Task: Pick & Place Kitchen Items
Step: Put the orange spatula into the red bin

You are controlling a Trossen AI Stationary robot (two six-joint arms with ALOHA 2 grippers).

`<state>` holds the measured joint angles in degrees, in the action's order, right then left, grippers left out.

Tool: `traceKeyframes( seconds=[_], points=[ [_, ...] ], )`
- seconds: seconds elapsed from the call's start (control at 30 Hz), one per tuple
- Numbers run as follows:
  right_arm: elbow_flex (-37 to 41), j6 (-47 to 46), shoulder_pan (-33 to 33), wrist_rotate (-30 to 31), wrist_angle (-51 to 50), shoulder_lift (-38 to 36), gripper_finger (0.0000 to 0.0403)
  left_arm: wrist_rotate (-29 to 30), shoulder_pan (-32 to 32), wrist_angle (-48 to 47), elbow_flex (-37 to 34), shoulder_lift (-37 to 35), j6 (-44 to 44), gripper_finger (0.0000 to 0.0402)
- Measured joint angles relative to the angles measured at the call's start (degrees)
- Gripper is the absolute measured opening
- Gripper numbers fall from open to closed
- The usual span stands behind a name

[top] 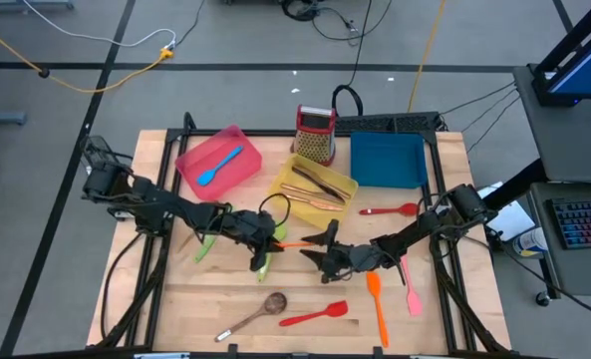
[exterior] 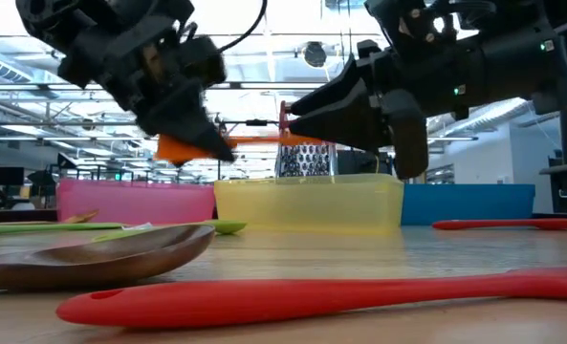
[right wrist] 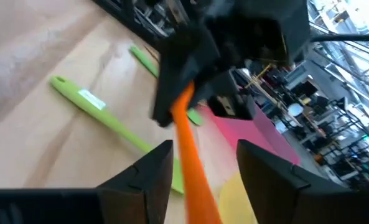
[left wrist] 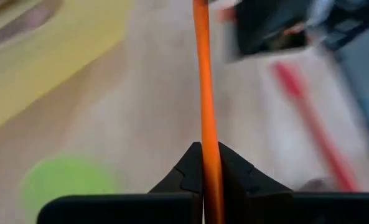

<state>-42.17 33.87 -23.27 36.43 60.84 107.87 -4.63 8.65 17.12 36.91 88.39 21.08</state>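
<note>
Left end effector: mid-surface, above the wood, clamped on one end of an orange utensil; in its wrist view the fingers pinch the handle on both sides.
Right end effector: facing the left one, its fingers spread with the orange handle running between them; contact not clear.
Orange utensil: held level in the air between both arms, in front of the yellow tray.
Below it: green utensils lie on the surface under the left arm.
Front of surface: brown spoon, red spatula, a second orange spatula, pink spatula.
Right of yellow tray: a red utensil.
Back row: pink tray with a blue spatula, grater, blue tray.
Yellow tray holds: copper cutlery.
</note>
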Motion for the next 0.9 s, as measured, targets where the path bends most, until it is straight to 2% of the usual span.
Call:
traceKeyframes(
  seconds=[0.3, 0.47, 0.67, 0.77, 0.9],
  points=[
    [0.00, -2.79, -0.45, -0.53, 3.65, 0.01, 0.0178, 17.82, -2.89, -21.20, -0.08, -15.57, -4.46, 0.0026],
    [0.07, -4.93, -0.46, -0.53, 3.05, 0.02, 0.0172, 25.35, -5.10, -32.19, -0.13, -26.30, -3.52, 0.0017],
    [-0.02, -6.09, -0.46, -0.57, 3.16, 0.02, 0.0173, 38.02, -8.12, -44.58, -0.24, -35.48, -1.92, 0.0029],
    [0.05, -6.23, -0.46, -0.56, 3.05, 0.02, 0.0171, 40.46, -10.86, -52.48, -0.22, -37.97, -0.80, 0.0026],
    [0.04, -6.50, -0.46, -0.59, 2.64, 0.02, 0.0169, 40.84, -15.96, -61.76, -0.45, -38.82, 1.58, 0.0017]
  ],
)
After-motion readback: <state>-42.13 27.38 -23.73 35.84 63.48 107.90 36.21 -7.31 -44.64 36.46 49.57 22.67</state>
